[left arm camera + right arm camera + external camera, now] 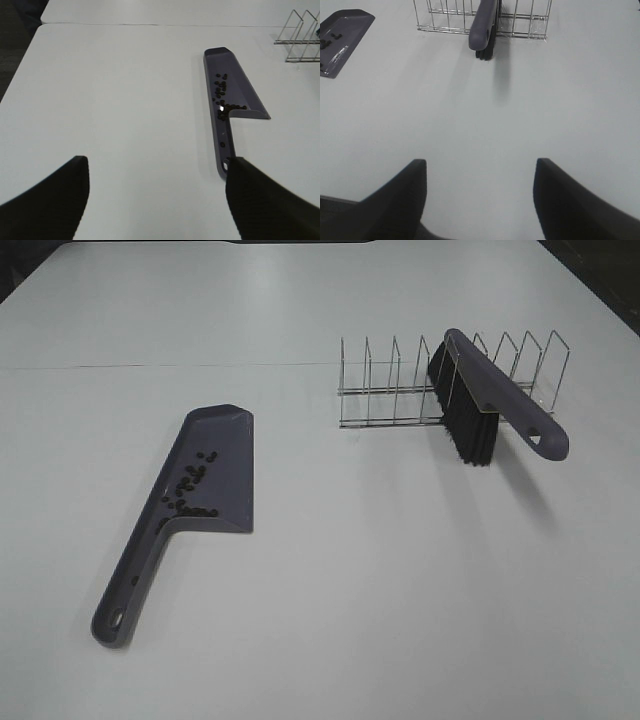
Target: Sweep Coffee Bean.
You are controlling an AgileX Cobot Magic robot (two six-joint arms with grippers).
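White table (320, 620) holds coffee bean (190, 490) inside dustpan (215, 475)

Wire rack (400, 380) standing upright on white table (350, 590), far side.

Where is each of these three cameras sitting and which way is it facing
Exterior high: mounted above, looking down on the table, dustpan with coffee beans, brush in the wire rack; no robot parts show.
Left wrist: low on the left arm, facing the dustpan; open left gripper in the foreground.
Right wrist: low on the right arm, facing the brush and rack; open right gripper shows.
All three share the dustpan.
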